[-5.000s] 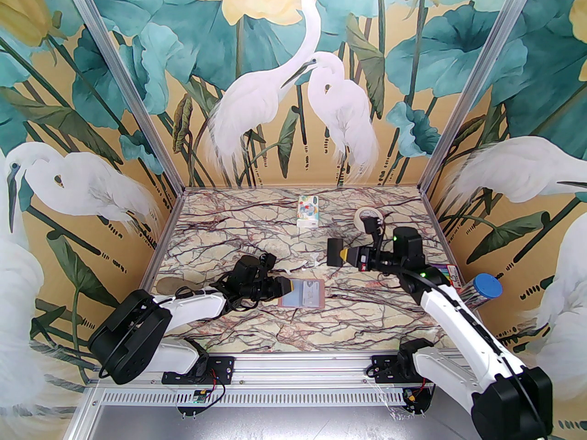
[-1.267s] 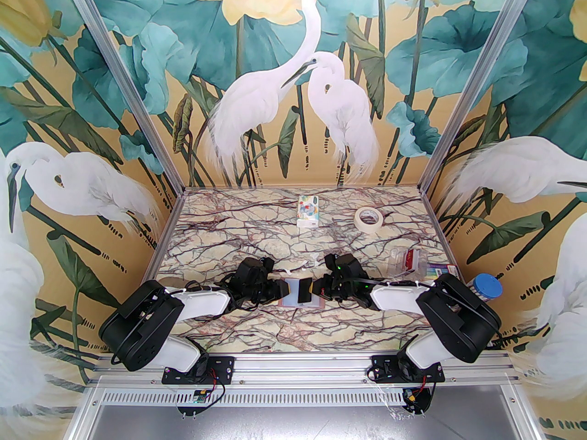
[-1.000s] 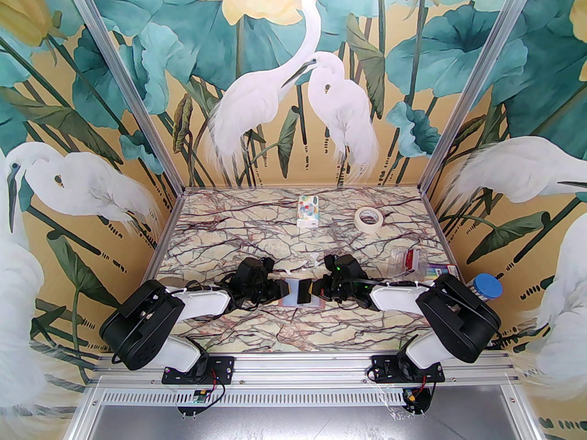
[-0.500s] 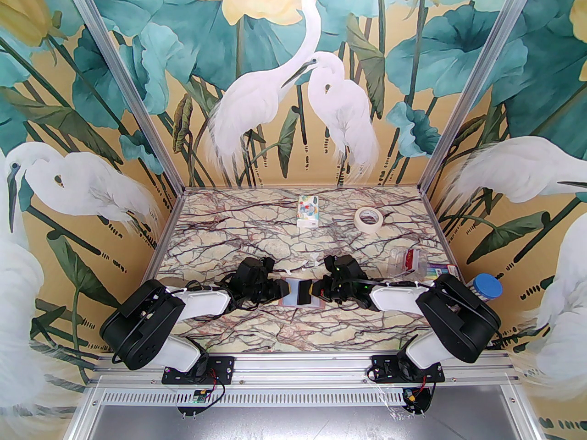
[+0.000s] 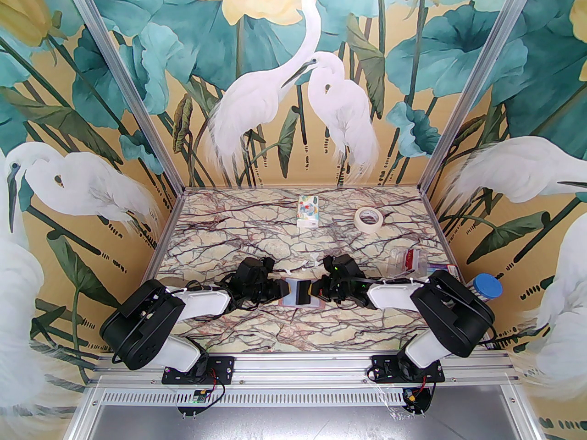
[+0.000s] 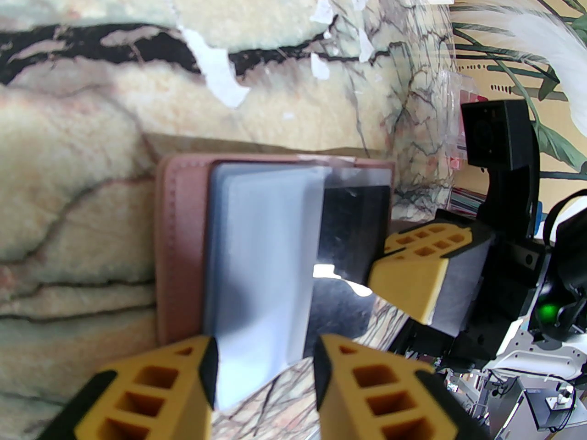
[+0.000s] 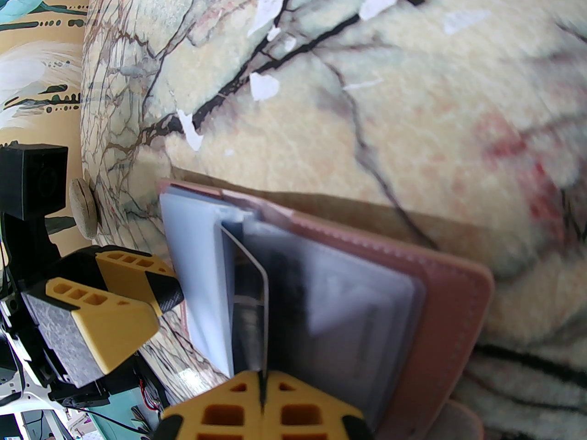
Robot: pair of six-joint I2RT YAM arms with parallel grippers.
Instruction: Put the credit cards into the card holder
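Over open card holder (image 7: 440, 291), right gripper (image 7: 263, 376) clenched on edge-on credit card (image 6: 353, 218); left gripper (image 6: 263, 360), hold unclear

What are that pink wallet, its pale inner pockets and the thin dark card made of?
The dusty-pink folding card holder looks like leather or imitation: matte, stitched along its edge. Its pale blue inner sleeves seem soft frosted plastic, slightly translucent. The thin dark card looks like stiff glossy plastic; it reflects light.

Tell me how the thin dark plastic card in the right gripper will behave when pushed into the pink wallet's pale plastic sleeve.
The thin dark plastic card stands straight edge-on, so probably stiff, but may bow if jammed. Its glossy face looks slippery. The pale plastic sleeve probably flexes first.
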